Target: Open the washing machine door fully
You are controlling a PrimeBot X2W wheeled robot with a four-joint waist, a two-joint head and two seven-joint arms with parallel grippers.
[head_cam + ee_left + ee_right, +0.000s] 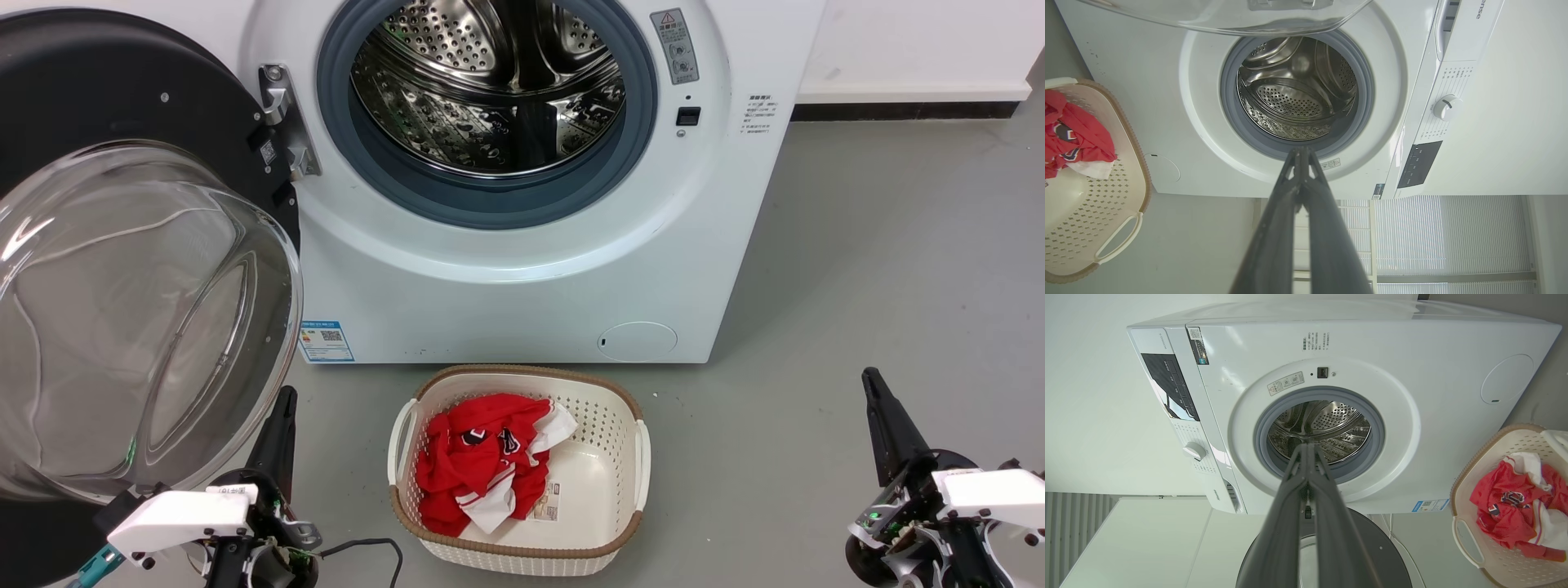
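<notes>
The white washing machine (522, 302) fills the upper middle of the head view, its steel drum (490, 82) exposed inside a blue-grey gasket. Its door (139, 286), a black disc with a clear bulging glass bowl, is swung wide to the left on its hinge (282, 122). My left gripper (286, 396) sits low beside the door's lower right rim, fingers shut together and holding nothing. My right gripper (872, 377) is at the lower right over the floor, also shut and empty. In the wrist views the left gripper (1301, 150) and right gripper (1306, 446) point at the machine (1167, 81) (1412, 437).
A cream laundry basket (616, 482) with red and white clothing (482, 465) stands on the grey floor just in front of the machine, between my arms. A black cable (367, 545) lies by the left arm. White wall and dark skirting run at the back right.
</notes>
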